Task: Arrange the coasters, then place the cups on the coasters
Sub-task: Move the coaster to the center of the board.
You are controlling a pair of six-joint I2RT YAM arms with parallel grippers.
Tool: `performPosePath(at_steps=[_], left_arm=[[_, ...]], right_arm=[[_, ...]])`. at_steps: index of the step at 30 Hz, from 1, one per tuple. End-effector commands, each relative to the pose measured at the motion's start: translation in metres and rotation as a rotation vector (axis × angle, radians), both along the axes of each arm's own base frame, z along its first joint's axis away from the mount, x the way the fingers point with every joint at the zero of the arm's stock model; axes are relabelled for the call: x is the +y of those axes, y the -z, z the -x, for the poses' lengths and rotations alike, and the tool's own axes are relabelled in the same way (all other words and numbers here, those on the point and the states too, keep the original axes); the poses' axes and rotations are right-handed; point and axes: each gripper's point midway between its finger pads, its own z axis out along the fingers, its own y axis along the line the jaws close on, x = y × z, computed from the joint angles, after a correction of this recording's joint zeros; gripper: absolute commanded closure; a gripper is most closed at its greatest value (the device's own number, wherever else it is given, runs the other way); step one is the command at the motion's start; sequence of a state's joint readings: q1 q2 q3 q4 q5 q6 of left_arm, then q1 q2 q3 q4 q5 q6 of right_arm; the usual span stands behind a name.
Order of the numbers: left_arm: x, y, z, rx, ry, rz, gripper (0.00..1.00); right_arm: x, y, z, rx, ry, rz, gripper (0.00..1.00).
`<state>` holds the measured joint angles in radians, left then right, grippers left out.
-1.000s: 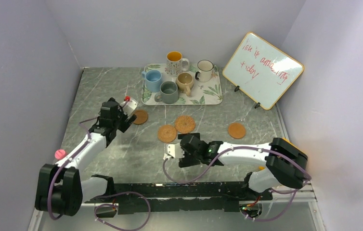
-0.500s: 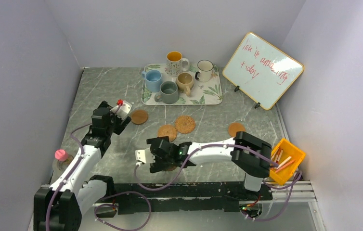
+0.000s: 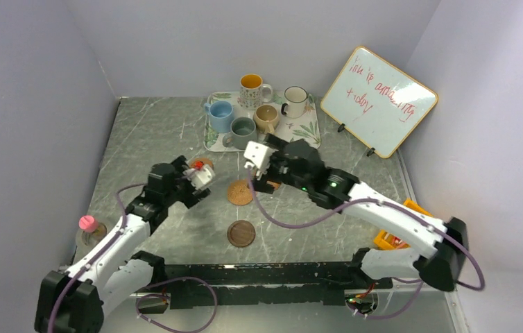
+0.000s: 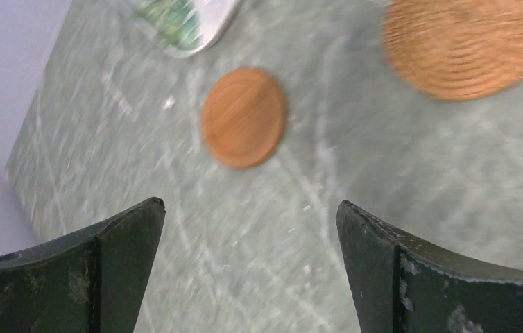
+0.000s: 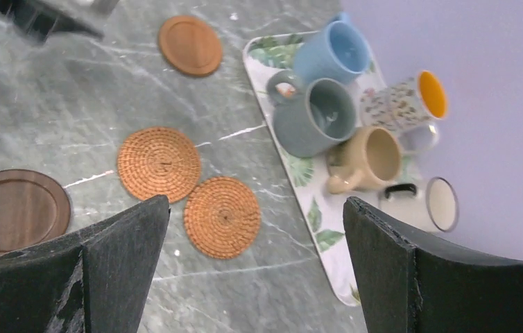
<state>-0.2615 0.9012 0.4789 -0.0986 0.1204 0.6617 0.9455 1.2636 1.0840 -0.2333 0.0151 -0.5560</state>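
Note:
Five cups stand on the leaf-print tray (image 3: 304, 136): blue (image 3: 220, 111), grey-green (image 3: 243, 130), tan (image 3: 266, 116), patterned with orange inside (image 3: 250, 87), and white with a dark rim (image 3: 295, 99). A woven coaster (image 3: 239, 192) and a dark brown coaster (image 3: 241, 234) lie in front. In the right wrist view a second woven coaster (image 5: 222, 216) and a smooth tan coaster (image 5: 189, 45) also show. My left gripper (image 3: 196, 193) is open above the table short of the smooth coaster (image 4: 243, 116). My right gripper (image 3: 262, 182) hangs open above the woven coasters, near the tray.
A whiteboard (image 3: 378, 100) leans at the back right. A yellow bin (image 3: 392, 239) of sticks sits at the right edge behind my right arm. A pink-capped bottle (image 3: 89, 225) stands at the left edge. Walls close in the table on three sides.
My right arm swung up from the front centre to the tray side, and the dark brown coaster now lies where it was. My left gripper moved right toward the smooth coaster.

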Motion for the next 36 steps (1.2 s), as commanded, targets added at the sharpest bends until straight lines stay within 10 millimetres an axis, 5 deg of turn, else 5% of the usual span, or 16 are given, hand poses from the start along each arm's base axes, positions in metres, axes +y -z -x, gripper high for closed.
performPosePath(at_steps=[1,6,15,26,36], left_arm=[[-0.053,-0.004,0.007,-0.014,0.171,-0.071,0.0],[-0.103,0.01,0.021,0.039,0.314,-0.118,0.0],[-0.171,0.025,0.072,0.061,0.572,-0.162,0.0],[-0.175,0.069,0.09,0.068,0.576,-0.309,0.0],[-0.164,0.086,0.088,0.077,0.54,-0.351,0.0]], right_arm=[[-0.031,-0.006,0.006,0.012,0.052,-0.037,0.0],[-0.066,-0.02,0.003,-0.01,0.096,-0.132,0.0],[-0.089,-0.017,-0.021,-0.06,0.238,-0.177,0.0],[-0.091,0.005,-0.03,-0.044,0.275,-0.144,0.0],[-0.092,0.012,-0.033,-0.054,0.28,-0.126,0.0]])
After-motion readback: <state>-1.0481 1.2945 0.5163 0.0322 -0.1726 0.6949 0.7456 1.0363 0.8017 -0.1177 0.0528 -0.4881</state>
